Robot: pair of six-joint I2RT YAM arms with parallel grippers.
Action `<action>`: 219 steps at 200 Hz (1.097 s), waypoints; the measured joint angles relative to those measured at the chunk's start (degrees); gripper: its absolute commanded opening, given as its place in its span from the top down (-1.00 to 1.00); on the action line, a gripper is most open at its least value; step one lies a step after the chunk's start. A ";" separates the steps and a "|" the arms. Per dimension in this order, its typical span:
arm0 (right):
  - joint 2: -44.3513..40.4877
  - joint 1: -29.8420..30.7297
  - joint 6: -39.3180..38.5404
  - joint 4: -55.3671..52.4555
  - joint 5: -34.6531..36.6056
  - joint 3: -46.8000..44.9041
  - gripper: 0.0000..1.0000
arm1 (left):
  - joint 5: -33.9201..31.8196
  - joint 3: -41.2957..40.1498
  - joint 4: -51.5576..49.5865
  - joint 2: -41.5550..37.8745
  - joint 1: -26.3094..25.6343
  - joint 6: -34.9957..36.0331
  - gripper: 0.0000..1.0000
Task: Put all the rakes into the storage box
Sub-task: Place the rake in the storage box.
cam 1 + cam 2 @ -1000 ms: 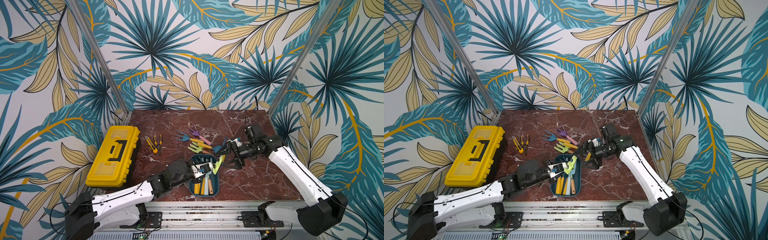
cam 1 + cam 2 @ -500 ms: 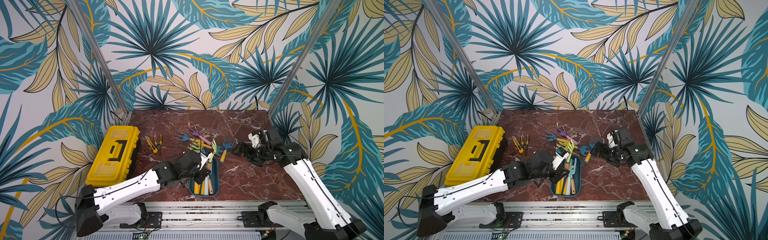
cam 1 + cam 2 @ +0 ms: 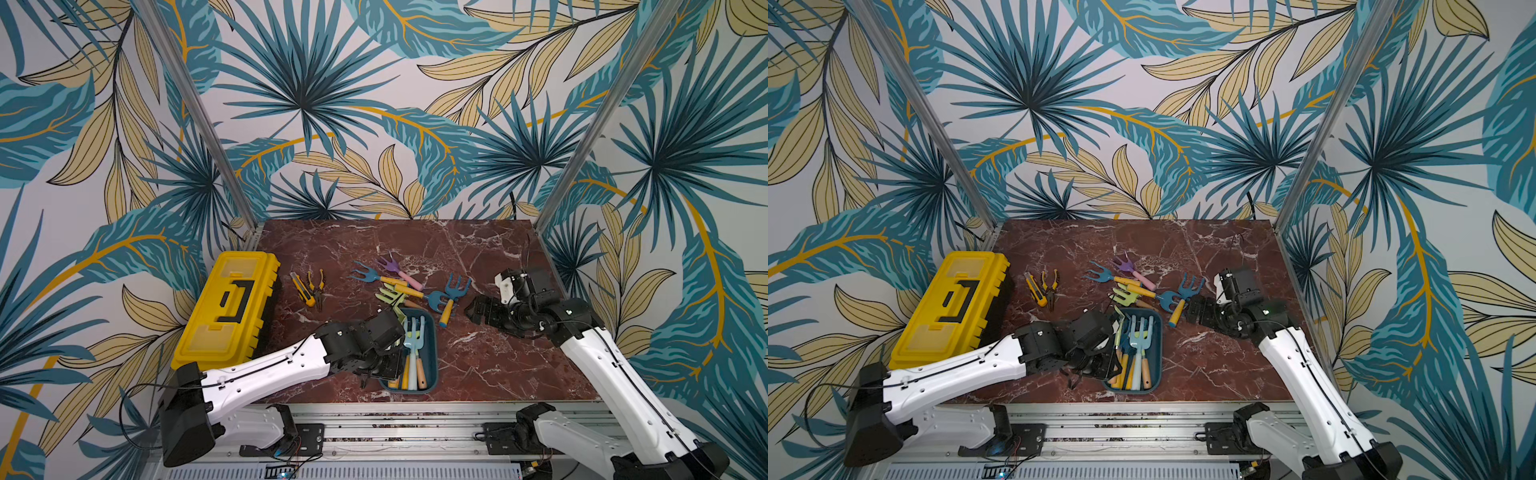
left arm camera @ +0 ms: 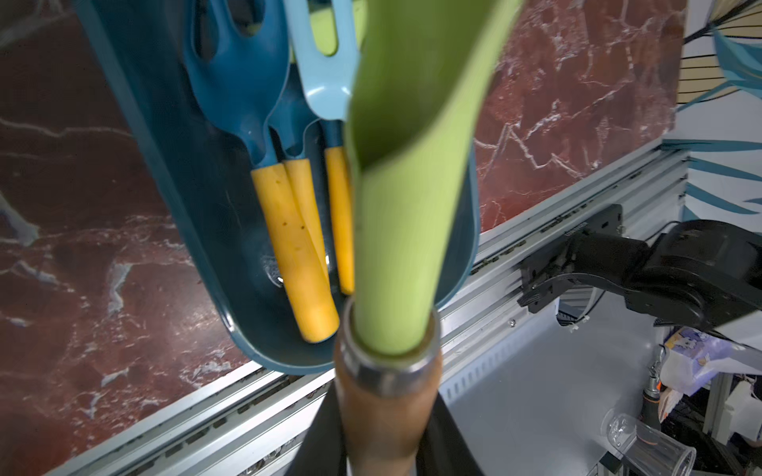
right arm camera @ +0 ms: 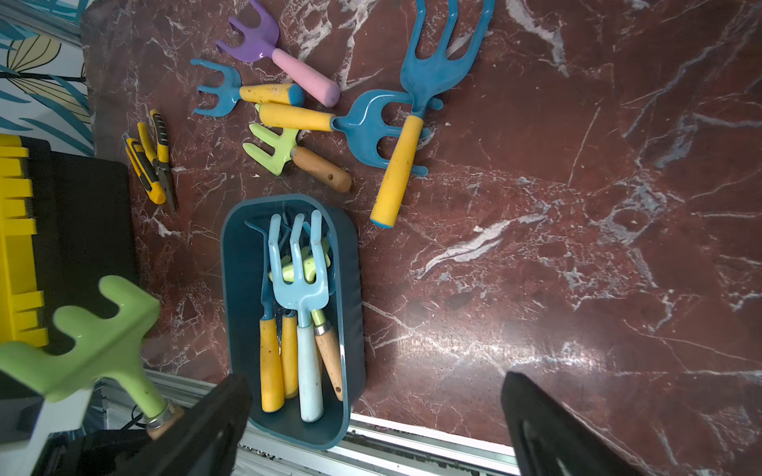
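My left gripper (image 4: 385, 432) is shut on the wooden handle of a light green rake (image 4: 408, 185). It holds the rake by the near left corner of the storage box (image 3: 432, 361), a dark teal tray with several rakes lying in it. In the right wrist view the green rake (image 5: 82, 329) rises with its head tilted upward, left of the storage box (image 5: 354, 288). In both top views the left gripper (image 3: 380, 365) (image 3: 1096, 365) sits against the box's left side. My right gripper (image 5: 375, 387) (image 3: 473, 311) is open and holds nothing, to the right of the loose rakes.
Loose rakes lie behind the box: three blue ones with yellow handles (image 3: 446, 297), a purple one with a pink handle (image 3: 399, 272), a small green one (image 5: 284, 150). A utility knife and pliers (image 3: 311, 286) lie beside the yellow toolbox (image 3: 228, 307) at the left.
The right gripper opened, let go of the green rake and drew back to the right. The left gripper carried the rake up, then back toward the box's near left corner.
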 measured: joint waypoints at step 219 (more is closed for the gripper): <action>6.21 0.00 -0.59 9.57 1.60 -7.17 -0.99 | -0.17 8.70 -6.75 16.22 3.74 2.12 -0.25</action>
